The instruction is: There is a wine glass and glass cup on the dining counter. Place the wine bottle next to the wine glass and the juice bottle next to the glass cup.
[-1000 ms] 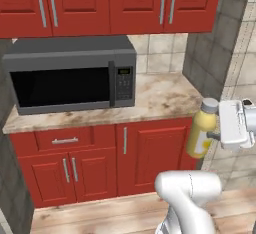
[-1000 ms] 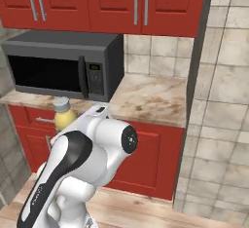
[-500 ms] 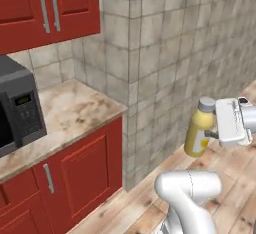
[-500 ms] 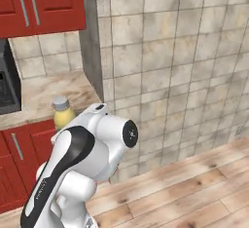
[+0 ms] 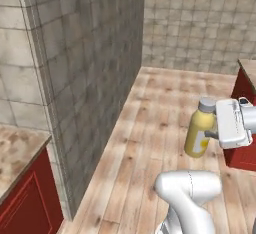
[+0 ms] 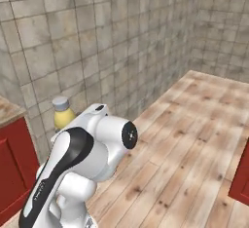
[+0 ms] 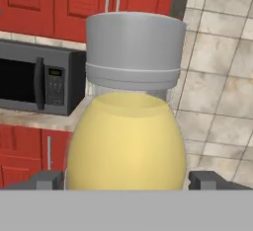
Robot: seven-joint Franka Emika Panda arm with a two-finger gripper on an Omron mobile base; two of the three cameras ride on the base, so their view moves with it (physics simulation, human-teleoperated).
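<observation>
Juice bottle centre frame in hand view, upright, cap up; yellow contents visible. Hand closed on its body, fingers flanking both sides, probably touching. Left base view: bottle mid-right, above wood floor. Base has turned: microwave gone from base views, tiled wall ahead.

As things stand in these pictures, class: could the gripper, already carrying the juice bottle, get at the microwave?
Probably not. The gripper is shut on the juice bottle, held in the air over the wooden floor, and the microwave stands apart behind it.
</observation>
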